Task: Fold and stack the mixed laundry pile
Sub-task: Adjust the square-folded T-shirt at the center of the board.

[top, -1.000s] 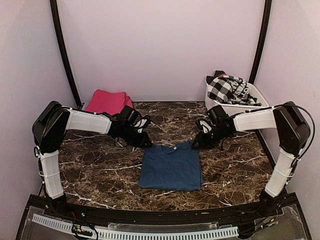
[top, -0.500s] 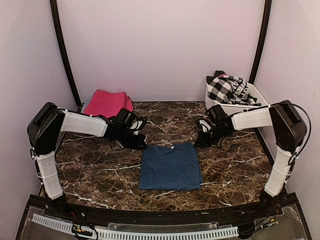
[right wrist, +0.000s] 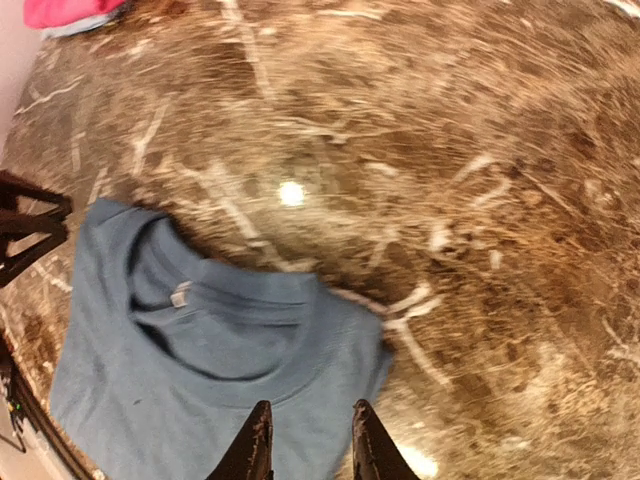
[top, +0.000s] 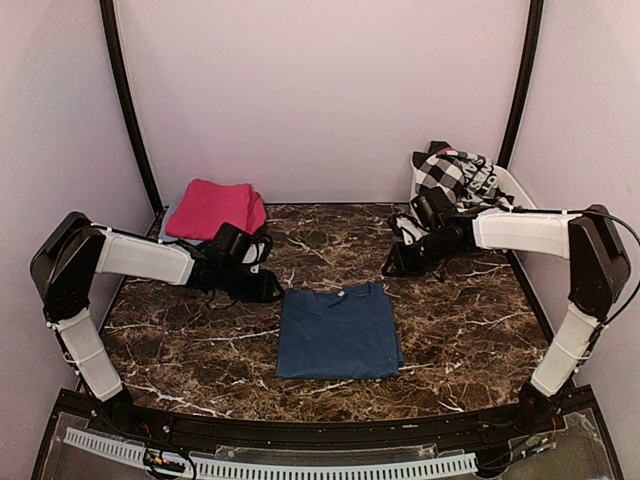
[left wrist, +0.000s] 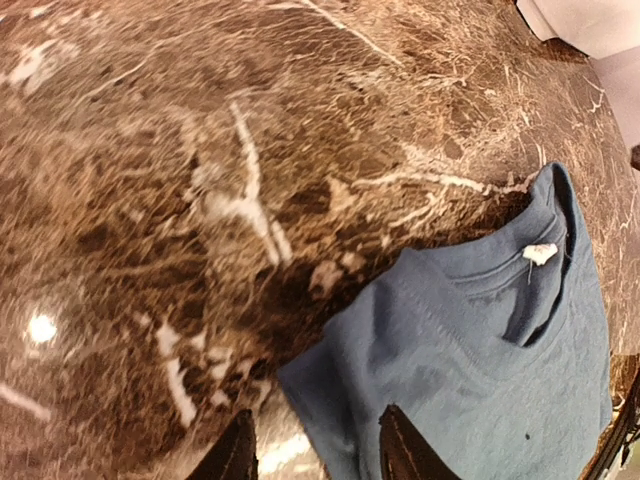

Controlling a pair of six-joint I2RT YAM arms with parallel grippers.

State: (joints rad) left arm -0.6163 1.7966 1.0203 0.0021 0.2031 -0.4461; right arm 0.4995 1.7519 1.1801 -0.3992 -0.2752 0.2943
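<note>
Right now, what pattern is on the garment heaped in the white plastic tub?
The crumpled cloth garment is black-and-white checked, clearest in the top external view.

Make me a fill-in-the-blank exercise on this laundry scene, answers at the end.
1. The folded T-shirt in the middle of the table is ____.
2. The checked garment sits in the ____ tub.
3. The pink cloth lies at the table's far ____ corner.
4. The left gripper and the right gripper both hold ____.
Missing words: blue; white; left; nothing.
</note>
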